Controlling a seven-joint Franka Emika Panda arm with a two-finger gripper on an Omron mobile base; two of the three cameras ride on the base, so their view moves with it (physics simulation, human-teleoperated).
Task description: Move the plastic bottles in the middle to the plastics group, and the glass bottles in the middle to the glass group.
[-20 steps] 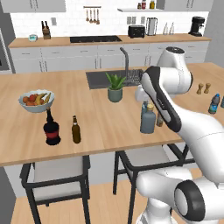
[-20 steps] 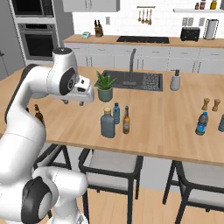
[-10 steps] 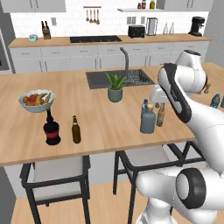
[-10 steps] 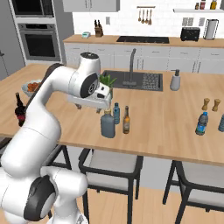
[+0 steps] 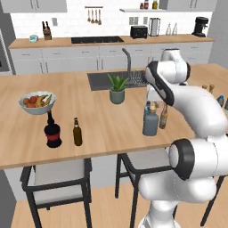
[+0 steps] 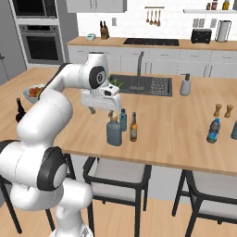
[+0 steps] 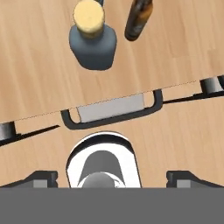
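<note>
On the far left of the wooden island counter [image 5: 102, 124], in the left base view, a bowl of fruit [image 5: 37, 102] stands behind the glass group: a black round-bodied bottle with a red label [image 5: 52, 132] and, just to its right, a slim dark brown bottle with a tan top [image 5: 77, 132], the two close together but apart. Further right, near the sink [image 5: 111, 79], sits a potted plant [image 5: 117, 89]. Right of that is the middle cluster: the squat grey-blue bottle with a tan stopper [image 5: 150, 120], the small light-blue bottle with a darker blue cap [image 5: 146, 108] just behind it, and the slim amber bottle [image 5: 163, 116] just to its right. In the right base view the same three stand upright in a tight knot, grey-blue bottle [image 6: 114, 130] nearest the counter edge, light-blue one [image 6: 123, 120] behind, amber one [image 6: 134, 127] beside them. The gripper [image 6: 102, 110] hangs above and slightly left of the grey-blue bottle there, clear of its stopper and holding nothing. From the hand view the two finger tips [image 7: 42, 176] sit far apart at the lower corners, spread wide, and the grey-blue bottle [image 7: 92, 41] lies well ahead of them, roughly centred between the pair, with the amber bottle [image 7: 140, 17] to its right. Toward the far right of the counter in the right base view stands a dark grey plastic bottle with a bright blue cap [image 6: 213, 130] and blue label, well apart from the cluster, with two small shakers [image 6: 222, 110] behind it.
</note>
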